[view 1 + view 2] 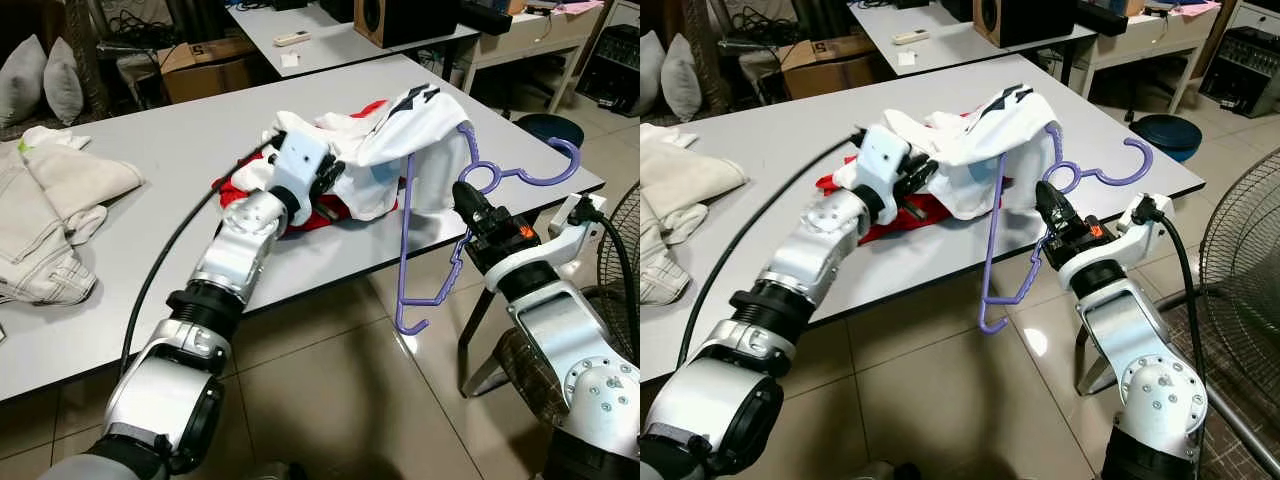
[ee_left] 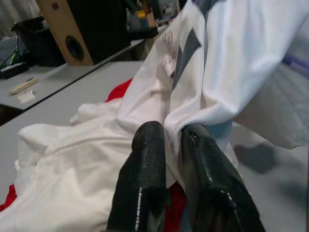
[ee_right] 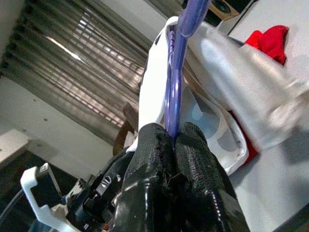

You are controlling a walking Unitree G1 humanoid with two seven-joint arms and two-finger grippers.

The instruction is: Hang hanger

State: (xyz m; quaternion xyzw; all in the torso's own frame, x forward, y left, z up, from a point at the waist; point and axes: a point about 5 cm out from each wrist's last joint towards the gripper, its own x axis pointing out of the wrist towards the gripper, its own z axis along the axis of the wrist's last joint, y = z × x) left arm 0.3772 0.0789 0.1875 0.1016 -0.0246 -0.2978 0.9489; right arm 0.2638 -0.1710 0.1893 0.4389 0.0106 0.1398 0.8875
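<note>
Purple hanger (image 1: 440,240), right hand (image 1: 468,200) clamped, no legible writing

A purple plastic hanger (image 1: 437,235) stands tilted at the table's near edge, its hook (image 1: 548,163) pointing to the right and its lower end hanging past the edge, while a white garment (image 1: 395,140) with dark markings drapes over its upper arm, bunched on red cloth.
</note>
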